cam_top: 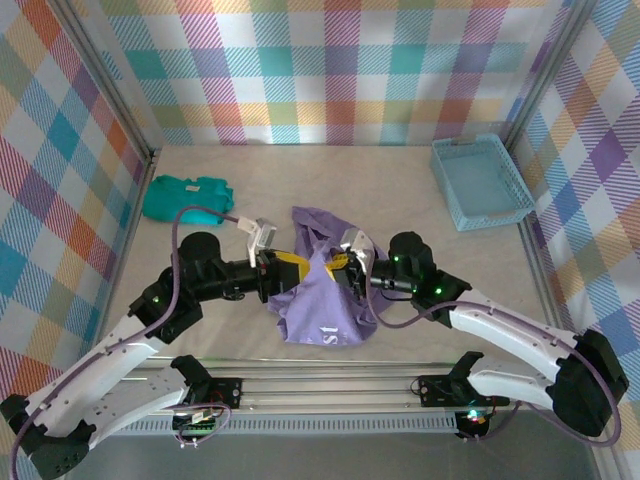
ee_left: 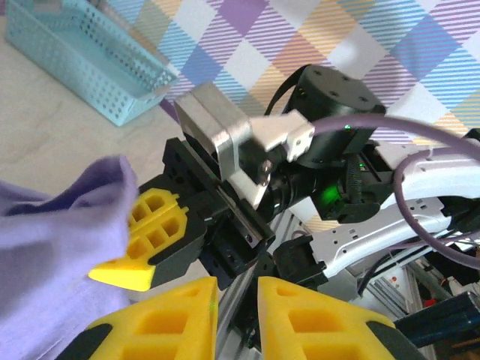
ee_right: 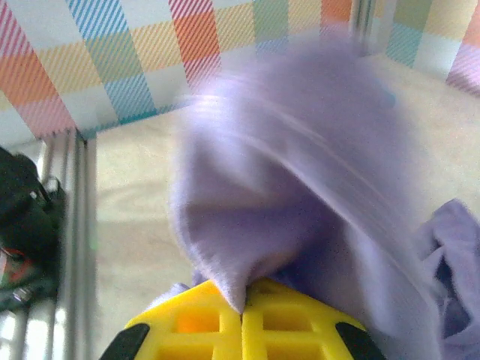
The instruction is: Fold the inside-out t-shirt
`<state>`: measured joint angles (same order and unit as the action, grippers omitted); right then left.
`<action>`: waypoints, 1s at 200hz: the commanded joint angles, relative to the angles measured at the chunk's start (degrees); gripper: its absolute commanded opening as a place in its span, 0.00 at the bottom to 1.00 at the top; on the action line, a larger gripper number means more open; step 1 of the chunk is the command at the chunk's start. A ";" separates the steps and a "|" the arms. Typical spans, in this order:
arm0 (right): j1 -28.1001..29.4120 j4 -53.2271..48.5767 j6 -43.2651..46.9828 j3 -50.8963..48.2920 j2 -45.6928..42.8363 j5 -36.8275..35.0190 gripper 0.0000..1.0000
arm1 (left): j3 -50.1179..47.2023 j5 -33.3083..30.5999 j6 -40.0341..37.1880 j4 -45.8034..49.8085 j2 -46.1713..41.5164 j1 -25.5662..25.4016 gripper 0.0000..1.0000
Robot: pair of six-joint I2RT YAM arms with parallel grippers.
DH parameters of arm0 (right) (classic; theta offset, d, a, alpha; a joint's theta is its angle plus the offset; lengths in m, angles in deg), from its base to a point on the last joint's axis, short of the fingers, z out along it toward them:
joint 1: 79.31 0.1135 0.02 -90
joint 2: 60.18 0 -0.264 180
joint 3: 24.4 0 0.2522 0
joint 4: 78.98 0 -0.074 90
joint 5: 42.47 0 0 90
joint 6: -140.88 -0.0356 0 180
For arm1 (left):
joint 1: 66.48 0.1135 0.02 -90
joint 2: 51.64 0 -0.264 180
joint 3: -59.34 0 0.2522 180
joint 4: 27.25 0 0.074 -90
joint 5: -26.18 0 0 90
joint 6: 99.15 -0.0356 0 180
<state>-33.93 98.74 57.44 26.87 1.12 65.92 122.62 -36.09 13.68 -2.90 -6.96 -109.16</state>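
Hanging in a bunched mass at the centre of the workspace, the lavender-purple soft fabric short-sleeved t-shirt (cam_top: pixel 325 312) is raised at its upper part between the two grippers, while its lower part spreads onto the beige table surface (cam_top: pixel 400 200) toward the near edge. Small white lettering shows near the lower hem in the top view. A loose fold of the garment lies behind the raised part, toward the far wall. The right gripper (ee_right: pixel 244 324) has its yellow fingers pressed together and clamped on a pinched ridge of the t-shirt; the cloth rises from that pinch and is blurred in the right wrist view. The left gripper (ee_left: pixel 236 319) sits just beside the cloth on its left side; its yellow fingers stand apart with a narrow gap, and no fabric shows in that gap. In the left wrist view the purple cloth drapes over one yellow finger of the opposing gripper. The two grippers face each other, close together, above the table centre. A teal-green folded garment (cam_top: pixel 186 197) rests at the far left, well apart from the t-shirt. A light blue perforated plastic basket (cam_top: pixel 447 185) stands at the far right corner. Multicoloured plaid walls (cam_top: pixel 330 70) enclose the table on three sides.
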 commanded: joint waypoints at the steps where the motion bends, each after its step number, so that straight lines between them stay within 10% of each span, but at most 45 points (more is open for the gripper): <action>1: -0.12 -1.82 15.46 -1.03 -1.88 0.75 0.00 | 0.93 -9.55 -1.08 3.89 -0.54 0.12 0.24; 23: 0.00 -2.76 18.68 -0.90 -1.58 3.10 0.00 | 5.71 -16.95 3.39 13.22 5.28 3.65 0.29; 83: 0.20 0.21 2.49 4.86 0.70 0.36 0.00 | 5.10 -3.46 1.97 11.80 13.99 5.54 0.53; 110: -0.38 -0.53 -1.89 6.87 1.59 10.60 0.00 | -0.99 -5.19 -0.94 5.85 8.99 4.82 0.62; 176: -0.39 -11.45 12.80 9.83 1.61 20.62 0.00 | 2.61 -16.92 1.65 14.84 13.87 6.55 0.67; 200: -1.41 -22.76 4.88 18.01 7.45 10.45 0.00 | 4.42 -30.08 3.09 23.53 15.29 6.57 0.67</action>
<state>-34.26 86.68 66.36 36.36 4.13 81.00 124.26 -53.56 16.34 11.92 7.53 -103.02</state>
